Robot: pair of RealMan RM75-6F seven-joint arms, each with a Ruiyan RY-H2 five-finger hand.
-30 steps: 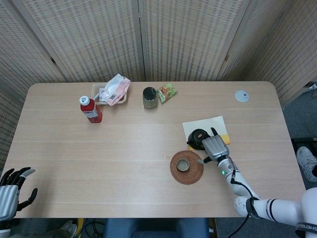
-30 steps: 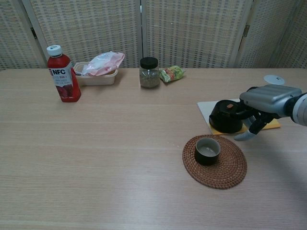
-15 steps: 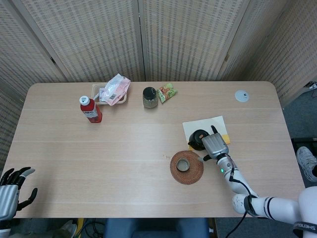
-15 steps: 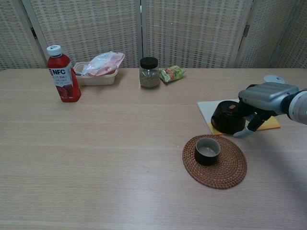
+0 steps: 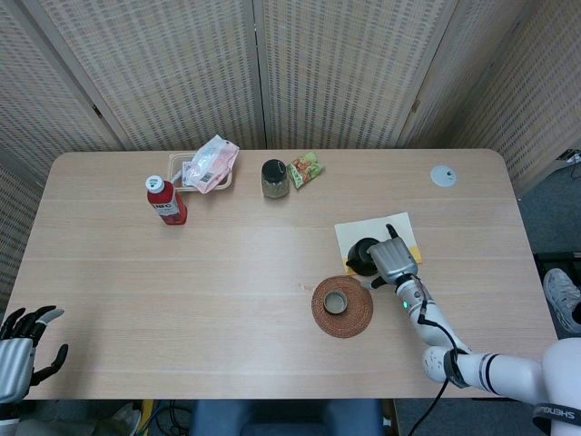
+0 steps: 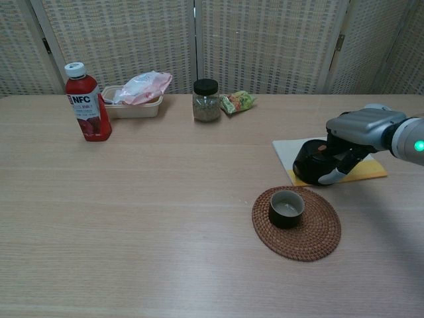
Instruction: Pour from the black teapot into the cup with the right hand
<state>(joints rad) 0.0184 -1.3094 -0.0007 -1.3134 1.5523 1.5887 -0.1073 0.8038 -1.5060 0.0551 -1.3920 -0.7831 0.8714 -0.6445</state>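
Note:
The black teapot [image 5: 362, 255] [image 6: 310, 163] stands on a white and yellow mat [image 5: 377, 230] [image 6: 371, 171] right of the table's middle. My right hand [image 5: 393, 262] [image 6: 355, 136] grips the pot from its right side, fingers over the top and the thumb curled against its front. The dark cup [image 5: 337, 302] [image 6: 286, 207] sits upright on a round woven coaster [image 5: 356, 319] [image 6: 315, 235], just in front and to the left of the pot. My left hand [image 5: 20, 351] hangs off the table's near left corner, fingers spread, holding nothing.
Along the back stand a red NFC bottle [image 5: 165, 200] [image 6: 86, 102], a shallow tray with a pink packet [image 5: 211, 163] [image 6: 140, 89], a black-lidded jar [image 5: 274, 178] [image 6: 206, 101] and a green snack packet [image 5: 306, 168] [image 6: 237, 101]. A small white disc [image 5: 443, 176] lies far right.
My right hand has slid in toward the teapot and its fingers have closed around it. The thumb, earlier pointing down beside the pot, now curls against it. The cup has not moved.

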